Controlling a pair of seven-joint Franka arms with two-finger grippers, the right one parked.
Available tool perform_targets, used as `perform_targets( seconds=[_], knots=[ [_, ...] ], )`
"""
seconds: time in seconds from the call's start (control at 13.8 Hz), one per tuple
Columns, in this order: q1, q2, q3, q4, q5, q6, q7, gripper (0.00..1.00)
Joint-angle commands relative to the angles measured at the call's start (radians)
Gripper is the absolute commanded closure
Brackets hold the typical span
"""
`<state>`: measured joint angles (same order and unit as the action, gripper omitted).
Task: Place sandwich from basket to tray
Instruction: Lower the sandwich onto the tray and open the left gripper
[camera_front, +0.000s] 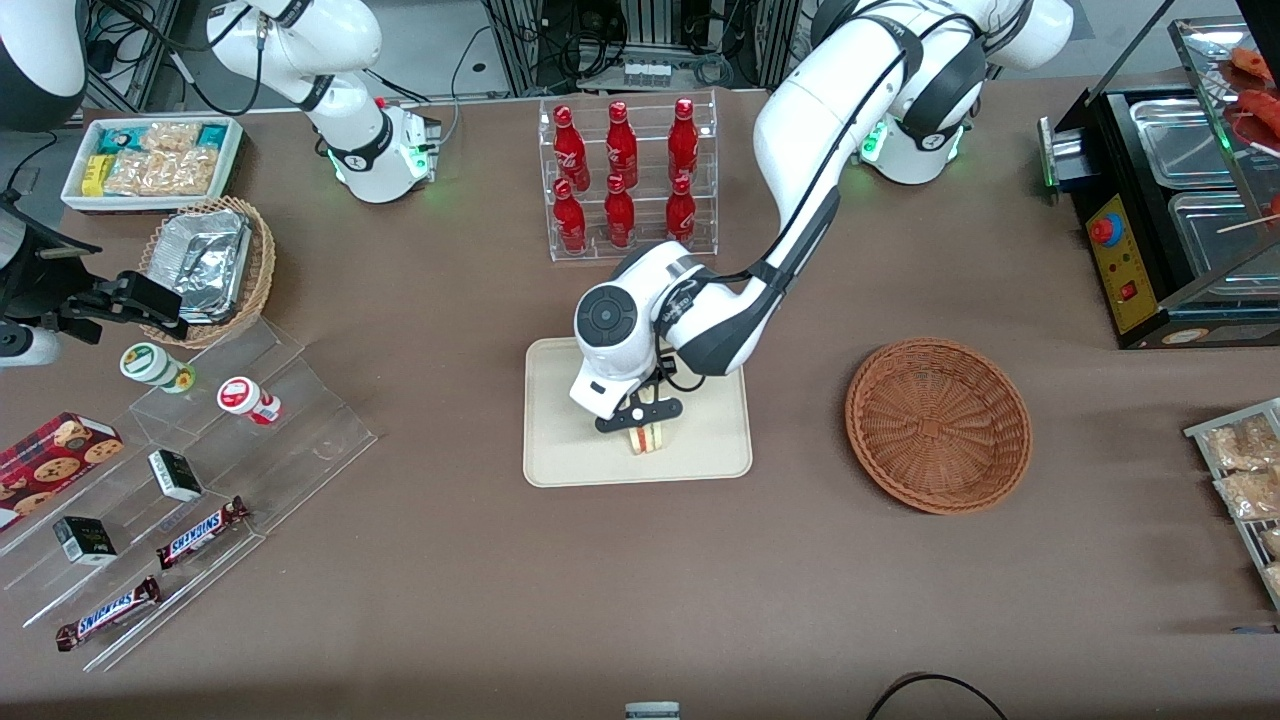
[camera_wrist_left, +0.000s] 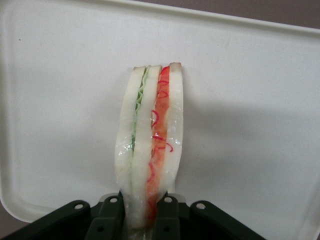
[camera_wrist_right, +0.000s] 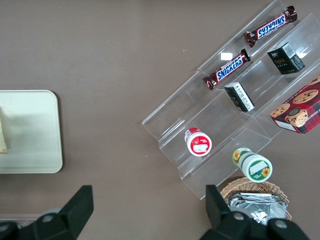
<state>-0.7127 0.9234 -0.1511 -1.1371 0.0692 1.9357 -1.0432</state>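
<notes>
The sandwich (camera_front: 648, 438), a pale wedge with red, orange and green layers (camera_wrist_left: 150, 135), sits over the cream tray (camera_front: 560, 440), near the tray's edge closest to the front camera. My left gripper (camera_front: 640, 415) (camera_wrist_left: 145, 212) is shut on the sandwich, one black finger pressed against each bread face. Whether the sandwich rests on the tray (camera_wrist_left: 250, 100) or hangs just above it cannot be told. The reddish-brown basket (camera_front: 938, 424) stands with nothing in it beside the tray, toward the working arm's end. The parked arm's wrist view catches one edge of the tray (camera_wrist_right: 30, 132) and of the sandwich (camera_wrist_right: 3, 135).
A clear rack of red bottles (camera_front: 628, 178) stands farther from the front camera than the tray. Clear stepped shelves with chocolate bars (camera_front: 200, 530) and small jars lie toward the parked arm's end. A black food warmer (camera_front: 1170, 210) and bagged snacks (camera_front: 1245, 470) stand toward the working arm's end.
</notes>
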Motion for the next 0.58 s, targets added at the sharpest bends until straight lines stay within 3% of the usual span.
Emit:
perform_targets(
  seconds=[0.0,0.51],
  knots=[
    [-0.014,0.009,0.011,0.023,0.015,0.003,-0.031,0.0],
    [0.007,-0.099,0.005,0.028,-0.002,-0.073,0.02,0.0]
  ],
)
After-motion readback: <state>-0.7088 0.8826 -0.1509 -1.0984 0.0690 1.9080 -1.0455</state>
